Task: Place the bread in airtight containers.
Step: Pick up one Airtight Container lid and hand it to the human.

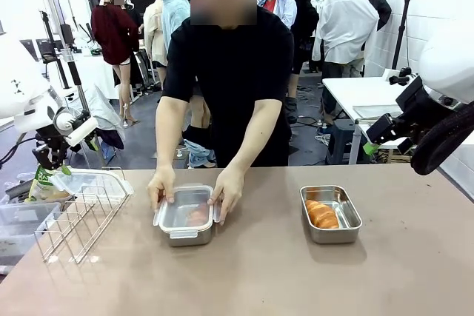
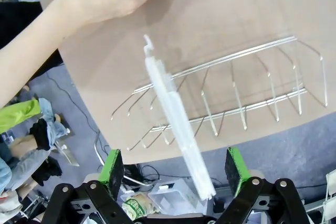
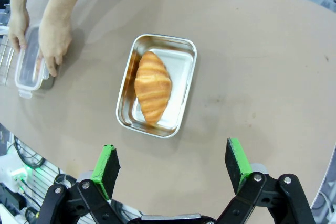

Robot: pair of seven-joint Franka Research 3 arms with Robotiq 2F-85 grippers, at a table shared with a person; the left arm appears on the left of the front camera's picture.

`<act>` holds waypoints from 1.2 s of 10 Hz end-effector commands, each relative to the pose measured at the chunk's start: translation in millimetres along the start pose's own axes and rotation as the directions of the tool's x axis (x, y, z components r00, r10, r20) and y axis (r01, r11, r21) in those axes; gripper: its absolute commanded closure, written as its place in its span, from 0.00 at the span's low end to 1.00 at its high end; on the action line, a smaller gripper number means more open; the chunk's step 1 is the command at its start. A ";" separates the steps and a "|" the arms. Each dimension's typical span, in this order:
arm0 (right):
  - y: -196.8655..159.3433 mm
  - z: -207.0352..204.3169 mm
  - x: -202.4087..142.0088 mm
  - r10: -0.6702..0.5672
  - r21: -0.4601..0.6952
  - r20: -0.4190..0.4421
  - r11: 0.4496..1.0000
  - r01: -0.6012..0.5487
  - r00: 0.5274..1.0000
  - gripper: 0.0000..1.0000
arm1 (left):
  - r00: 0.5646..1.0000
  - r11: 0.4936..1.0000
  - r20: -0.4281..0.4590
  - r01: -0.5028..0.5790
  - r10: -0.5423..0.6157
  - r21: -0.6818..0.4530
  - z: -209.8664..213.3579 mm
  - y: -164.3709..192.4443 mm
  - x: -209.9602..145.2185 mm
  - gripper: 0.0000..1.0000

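bread (image 3: 153,92) in open tin (image 3: 181,69) | hands (image 1: 228,194) on lidded tin (image 1: 185,238) | wire rack (image 1: 78,220) beside | left gripper (image 2: 174,166), right gripper (image 3: 171,162) released

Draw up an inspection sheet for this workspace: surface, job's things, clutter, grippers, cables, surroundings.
Surface: brown table, no spills seen.
Job's things: open tin holds one croissant, lidless; lidded tin with bread inside, person's hands on its lid.
Clutter: wire rack at the left end, a clear lid standing in it.
Grippers: left gripper open above the rack; right gripper open above the table's back right.
Cables: loose cables on the floor by the table's left end.
Surroundings: white table behind, at right.
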State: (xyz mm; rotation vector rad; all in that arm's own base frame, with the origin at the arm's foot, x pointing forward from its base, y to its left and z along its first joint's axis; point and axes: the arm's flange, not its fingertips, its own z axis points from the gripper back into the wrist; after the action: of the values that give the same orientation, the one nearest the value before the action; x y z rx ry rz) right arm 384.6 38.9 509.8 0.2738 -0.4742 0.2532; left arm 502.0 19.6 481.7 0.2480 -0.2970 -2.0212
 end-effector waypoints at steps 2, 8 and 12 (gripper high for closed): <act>0.2 -0.7 0.8 0.001 0.000 -0.002 1.000 -0.001 1.000 0.00 | 0.999 0.999 -0.038 -0.019 0.020 0.026 19.5 2.0 -13.0 0.00; 0.2 -0.7 0.8 0.001 0.000 -0.002 1.000 -0.001 1.000 0.00 | 1.000 1.000 -0.022 -0.009 0.010 0.021 12.0 5.7 -9.5 0.00; 0.2 -0.7 0.8 0.001 0.000 -0.002 1.000 -0.001 1.000 0.00 | 1.000 1.000 -0.022 -0.009 0.010 0.021 12.0 5.7 -9.5 0.00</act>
State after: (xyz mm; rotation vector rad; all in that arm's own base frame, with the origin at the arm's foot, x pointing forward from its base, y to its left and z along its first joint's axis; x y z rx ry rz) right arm 384.6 39.0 509.8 0.2738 -0.4741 0.2532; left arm 507.3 24.3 495.4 0.2779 -0.2973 -2.0104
